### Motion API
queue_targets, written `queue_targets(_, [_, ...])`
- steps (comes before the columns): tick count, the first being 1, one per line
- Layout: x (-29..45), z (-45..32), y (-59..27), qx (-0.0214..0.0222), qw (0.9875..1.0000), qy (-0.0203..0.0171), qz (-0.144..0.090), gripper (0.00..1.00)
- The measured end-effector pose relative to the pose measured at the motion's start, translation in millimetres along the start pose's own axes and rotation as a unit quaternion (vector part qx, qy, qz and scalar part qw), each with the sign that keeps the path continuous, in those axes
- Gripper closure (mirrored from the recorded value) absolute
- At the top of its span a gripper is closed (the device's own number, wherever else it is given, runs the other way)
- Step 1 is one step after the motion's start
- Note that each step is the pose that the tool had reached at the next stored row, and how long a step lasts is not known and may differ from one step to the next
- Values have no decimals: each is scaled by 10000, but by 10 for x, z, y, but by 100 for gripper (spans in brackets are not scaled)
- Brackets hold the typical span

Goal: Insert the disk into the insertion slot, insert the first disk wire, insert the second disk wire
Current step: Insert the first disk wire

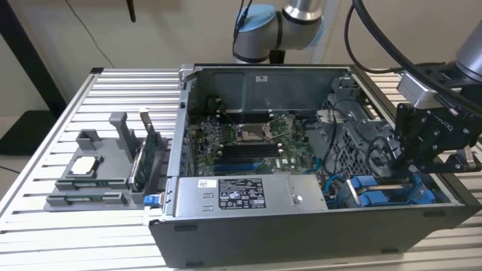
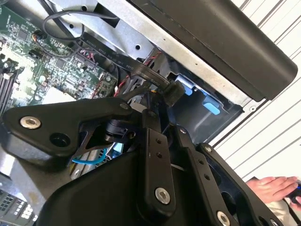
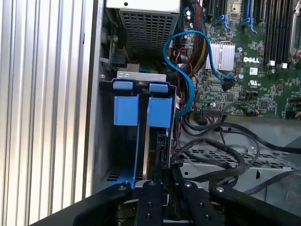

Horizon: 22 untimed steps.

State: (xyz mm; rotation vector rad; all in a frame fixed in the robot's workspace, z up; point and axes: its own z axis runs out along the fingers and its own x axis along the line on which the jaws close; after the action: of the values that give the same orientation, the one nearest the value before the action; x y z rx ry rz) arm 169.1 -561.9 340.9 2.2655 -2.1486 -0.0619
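The gripper (image 3: 165, 173) has its fingers pinched on a black connector (image 3: 162, 147) at the mouth of the insertion slot (image 3: 106, 150); the disk (image 3: 159, 112) sits inside that slot; a blue cable (image 3: 188, 89) curls just beside the slot.

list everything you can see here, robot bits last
table: one, silver slatted, under everything
computer case: one, dark grey, open on the table
motherboard: one, green, inside the case
power-supply box: one, grey, along the case's near wall
insertion slot: one, dark grey with bright blue rails, case corner at the exterior view's right
looped cable: one, blue, from motherboard toward the slot
cable bundle: several, black, beside the slot
parts holder: one, grey, exterior view's left of the case
robot arm: one, silver and blue, behind the case
end effector: one, black, above the slot
hand: one, outside the case
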Motion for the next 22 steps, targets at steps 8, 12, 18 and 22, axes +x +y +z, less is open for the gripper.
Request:
queue_targets(8, [13, -18, 1, 2, 9999, -6, 153, 81])
queue_targets(12, [13, -19, 2, 3, 9998, -7, 191, 81])
queue_targets(18, [20, -19, 4, 4, 9997, -8, 232, 81])
queue_targets(22, [22, -18, 22, 24, 9997, -7, 239, 81])
